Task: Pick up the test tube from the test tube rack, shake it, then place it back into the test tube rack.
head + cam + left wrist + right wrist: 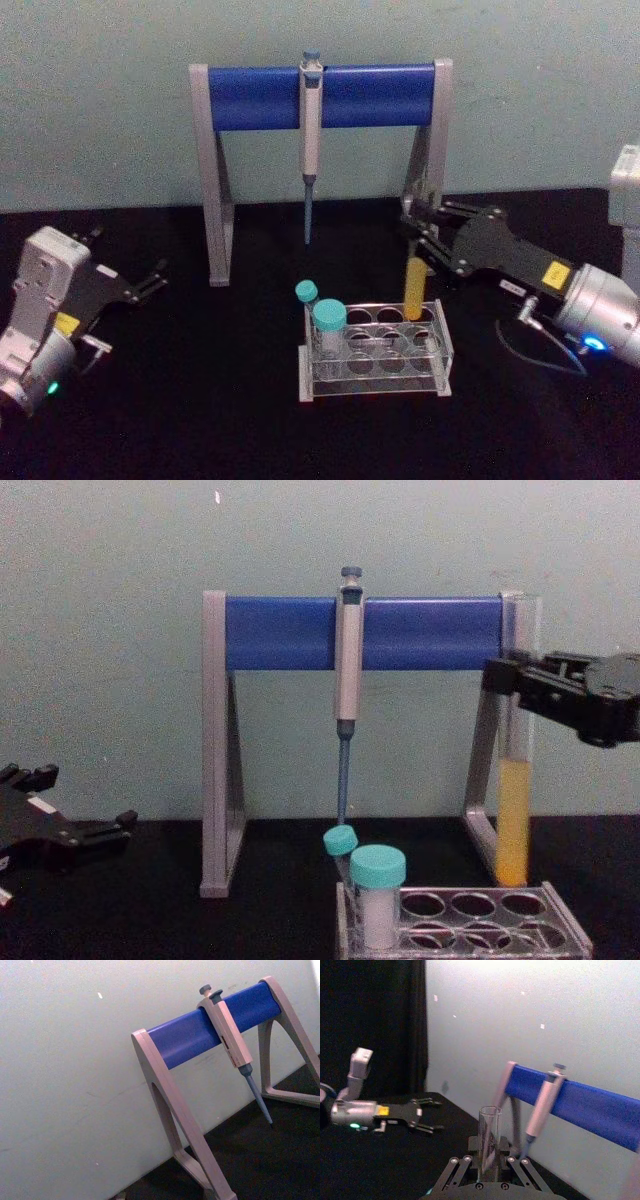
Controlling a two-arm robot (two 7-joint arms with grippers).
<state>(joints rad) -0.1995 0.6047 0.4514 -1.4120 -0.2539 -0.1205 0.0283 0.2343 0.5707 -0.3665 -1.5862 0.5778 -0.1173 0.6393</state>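
Pale wall (100, 100) backed a black surface (200, 420) on which a grey pipette stand (260, 97) with a blue crossbar stood, a pipette (311, 130) hanging from the bar. Nearer the robot sat the clear test tube rack (400, 378), with two teal-capped tubes (328, 318) at its left end.

The test tube (414, 290) stood upright over the rack's back right hole, yellow liquid filling its lower part. In the chest view its rounded bottom sat at the mouth of that hole; whether it touched the rim could not be told. The right gripper (413, 236) reached in from the right, and its fingers (497, 676) were clamped on the clear glass well above the liquid line. The left gripper (155, 277) lay parked near the surface on the far left, well apart from the rack, its fingers spread and holding nothing.

The tube looked light, stiff and brittle, and its smooth glass would be slippery. A grip on the upper, dry stretch seemed right: firm enough to stop sliding, not so hard as to crack the wall. With no cap, a shake would want to be short and gentle, the tube kept near upright, or the liquid could slosh out. Returning it would need the bottom centred over the hole before lowering.
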